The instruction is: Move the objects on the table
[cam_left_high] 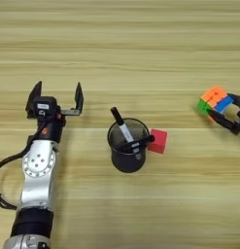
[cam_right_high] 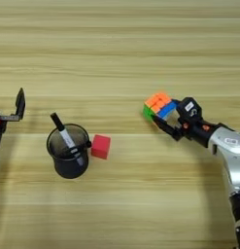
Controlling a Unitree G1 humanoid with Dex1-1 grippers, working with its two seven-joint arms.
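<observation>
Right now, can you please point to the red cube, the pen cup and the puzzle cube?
red cube (cam_left_high: 158,141): left eye view, middle of its top face.
pen cup (cam_left_high: 127,161): left eye view, front mesh wall.
puzzle cube (cam_right_high: 158,105): right eye view, orange top face.

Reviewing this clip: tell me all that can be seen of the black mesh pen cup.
The pen cup is a black mesh cylinder standing upright on the table, near the middle. Two black-and-white marker pens sit in it, one leaning out up and left, the other lying across the rim. The small red cube sits right against its right side. Neither gripper touches it.
</observation>
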